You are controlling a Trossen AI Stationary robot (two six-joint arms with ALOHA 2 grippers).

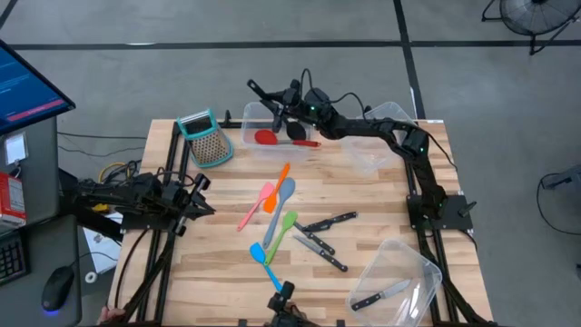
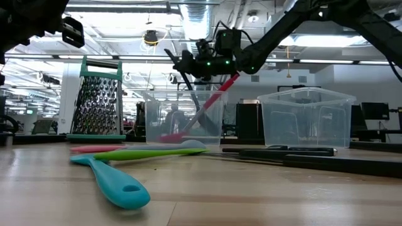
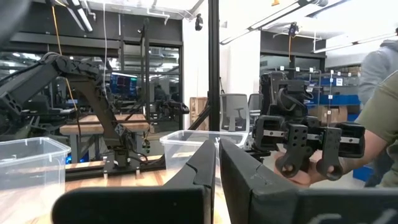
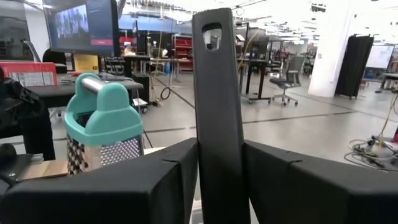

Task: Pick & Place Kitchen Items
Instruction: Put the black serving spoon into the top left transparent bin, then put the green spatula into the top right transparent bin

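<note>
Over the far bin (image 1: 243,130) we see the right gripper (image 1: 289,107) clenched on a black ladle (image 4: 217,106), its handle pinched between the fingers. A red spatula (image 1: 272,138) lies in that bin. Our left gripper (image 1: 195,195) waits at the table's left edge, fingers closed on nothing. Other utensils lie mid-table.

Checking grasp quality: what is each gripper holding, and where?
The right gripper pinches the black ladle by its handle, below the hanging hole, over the far clear bin. The left gripper holds nothing.
</note>
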